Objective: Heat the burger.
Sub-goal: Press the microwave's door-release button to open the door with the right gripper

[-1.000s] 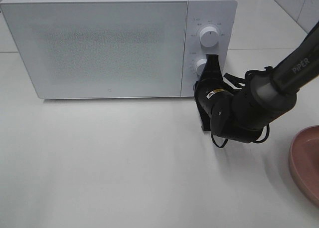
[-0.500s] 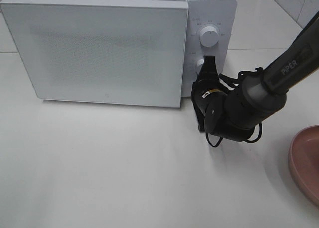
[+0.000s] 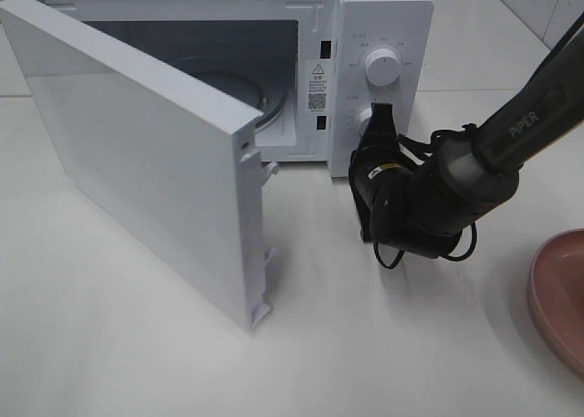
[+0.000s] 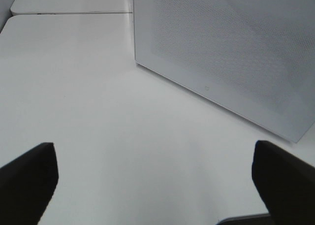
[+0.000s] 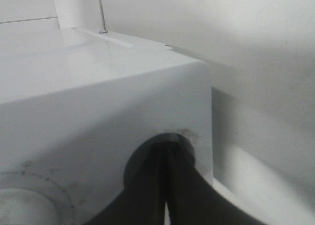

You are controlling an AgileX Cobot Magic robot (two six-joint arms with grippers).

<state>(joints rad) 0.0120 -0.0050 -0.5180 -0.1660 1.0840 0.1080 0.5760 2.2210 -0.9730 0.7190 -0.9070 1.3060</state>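
The burger is out of view in every frame. The white microwave (image 3: 383,15) stands at the back with its door (image 3: 155,161) swung wide open to the left. Its cavity shows only a glass turntable (image 3: 260,98). My right gripper (image 3: 380,125) is shut, its tips pressed against the lower control panel beside the knobs. In the right wrist view the closed fingertips (image 5: 165,185) sit in a round recess of the panel. My left gripper (image 4: 157,185) is open and empty, low over the table facing the door's outer face (image 4: 231,48); it does not show in the exterior view.
A pink round plate (image 3: 558,294) lies at the right edge, partly cut off. Two white knobs (image 3: 380,66) sit on the panel above the gripper. The open door juts far forward over the table's left half. White table (image 3: 365,344) in front.
The microwave door was closed a second ago, popped ajar, and now stands wide open to the left. My right gripper has stayed at the control panel.
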